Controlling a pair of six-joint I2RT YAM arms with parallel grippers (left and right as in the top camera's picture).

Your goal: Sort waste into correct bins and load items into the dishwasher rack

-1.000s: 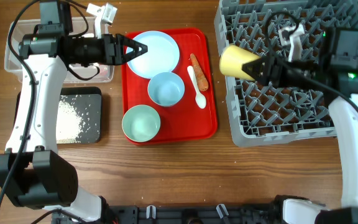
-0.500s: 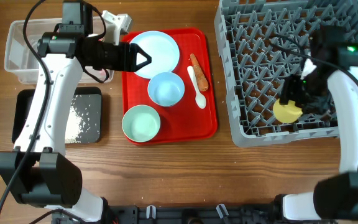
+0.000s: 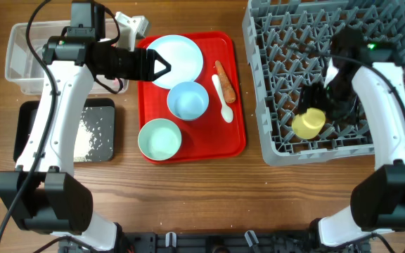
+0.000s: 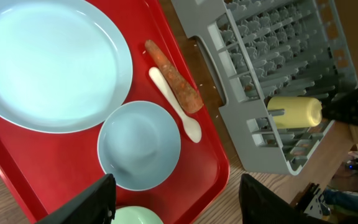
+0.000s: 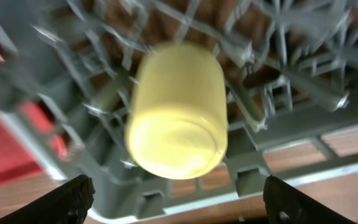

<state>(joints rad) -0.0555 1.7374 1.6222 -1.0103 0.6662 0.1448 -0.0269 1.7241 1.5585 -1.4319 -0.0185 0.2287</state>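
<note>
plate: one, pale blue [image 3: 176, 60], at the back of the red tray [image 3: 238, 137]
bowls: two on the tray; blue bowl [image 3: 187, 100] in the middle; mint bowl [image 3: 159, 138] by the front edge
spoon, carrot: one each; spoon [image 3: 223, 98] and carrot [image 3: 225, 79] side by side, right of the blue bowl
cup: one, yellow [image 3: 308, 123]; in the rack [image 3: 287, 42], near its front edge
bins: two; clear tub [image 3: 20, 49]; black tray [image 3: 104, 109] in front of it, holding white grains [image 3: 90, 137]
left jaws: partly open, gripping nothing; over the red tray, beside the plate
right jaws: spread wider than the cup, not gripping it
overhead only: tub, black tray, grains, most of the wooden tabletop [image 3: 202, 197]
left wrist only: cup stands upside down among the pegs [image 4: 272, 56]; mint bowl a mere sliver
right wrist only: blurred close-up of the cup
</note>
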